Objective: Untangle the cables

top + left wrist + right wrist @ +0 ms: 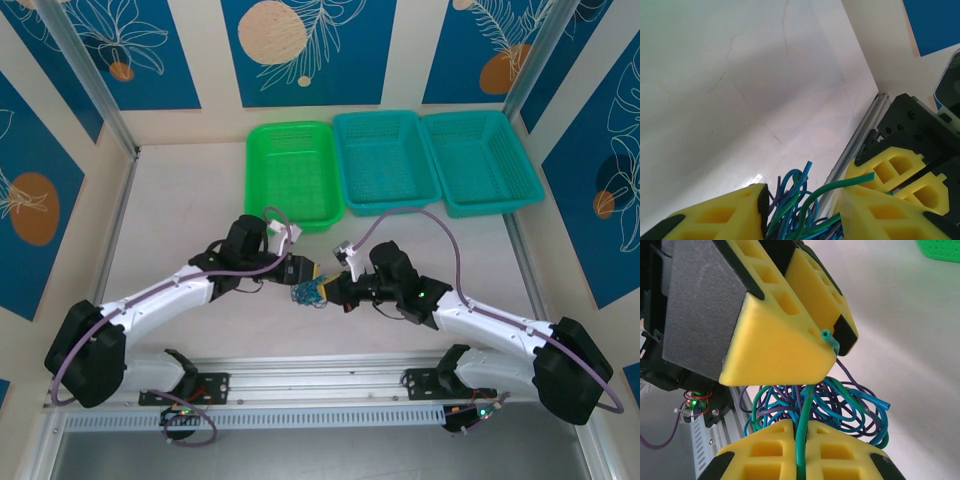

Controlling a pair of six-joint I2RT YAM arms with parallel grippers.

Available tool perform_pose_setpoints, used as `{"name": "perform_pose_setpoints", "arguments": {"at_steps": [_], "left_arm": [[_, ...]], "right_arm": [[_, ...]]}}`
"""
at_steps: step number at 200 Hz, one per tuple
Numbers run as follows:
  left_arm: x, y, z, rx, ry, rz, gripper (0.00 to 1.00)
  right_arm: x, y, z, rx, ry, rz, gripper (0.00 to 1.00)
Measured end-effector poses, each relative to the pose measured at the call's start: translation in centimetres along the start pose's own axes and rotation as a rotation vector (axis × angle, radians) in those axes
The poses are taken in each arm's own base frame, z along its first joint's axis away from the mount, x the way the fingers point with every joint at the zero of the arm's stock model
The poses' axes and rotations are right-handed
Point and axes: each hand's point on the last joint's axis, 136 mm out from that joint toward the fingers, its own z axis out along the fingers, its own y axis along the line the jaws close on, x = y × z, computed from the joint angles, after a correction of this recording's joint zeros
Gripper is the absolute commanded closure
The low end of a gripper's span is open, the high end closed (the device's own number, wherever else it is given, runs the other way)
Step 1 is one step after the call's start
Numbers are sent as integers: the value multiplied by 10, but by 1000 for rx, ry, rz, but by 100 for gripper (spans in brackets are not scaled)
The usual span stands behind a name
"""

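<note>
Blue, teal, green and purple cables (807, 410); yellow, black-edged fingers (775, 350).

Robot test cell, probably a lab: aluminium framing rail (320, 375), printed blue wall panels (300, 50), 3 plastic baskets (385, 116), white table (190, 210).

too small from above to tell single cables (308, 294) apart; cut off at the left wrist's lower edge, half hidden behind yellow fingers (775, 352).

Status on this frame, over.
Left gripper part open, right gripper shut on cables. Clump knotted between them. Green basket well clear, nothing blocking.
</note>
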Motion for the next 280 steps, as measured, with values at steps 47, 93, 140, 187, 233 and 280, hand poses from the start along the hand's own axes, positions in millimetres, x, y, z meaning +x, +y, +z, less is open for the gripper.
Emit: {"name": "perform_pose_setpoints", "arguments": {"at_steps": [47,93,140,187,233,280], "left_arm": [[0,5,9,7,3,-4,74],[0,4,11,26,-3,-8,100],[-11,8,-17,-82,-140,29,100],[-27,54,-79,-342,-377,-63,100],[-13,94,-114,-477,-475,-175,100],[-7,104,-104,-476,-436,-193,100]], "right_arm": [[-4,5,0,-27,-12,-7,100],[-2,1,0,-6,-15,4,100],[-3,-14,-6,77,-54,31,100],[-11,-57,-39,262,-202,178,100],[9,-118,-86,471,-324,487,100],[43,-133,-78,528,-229,649,100]]}}
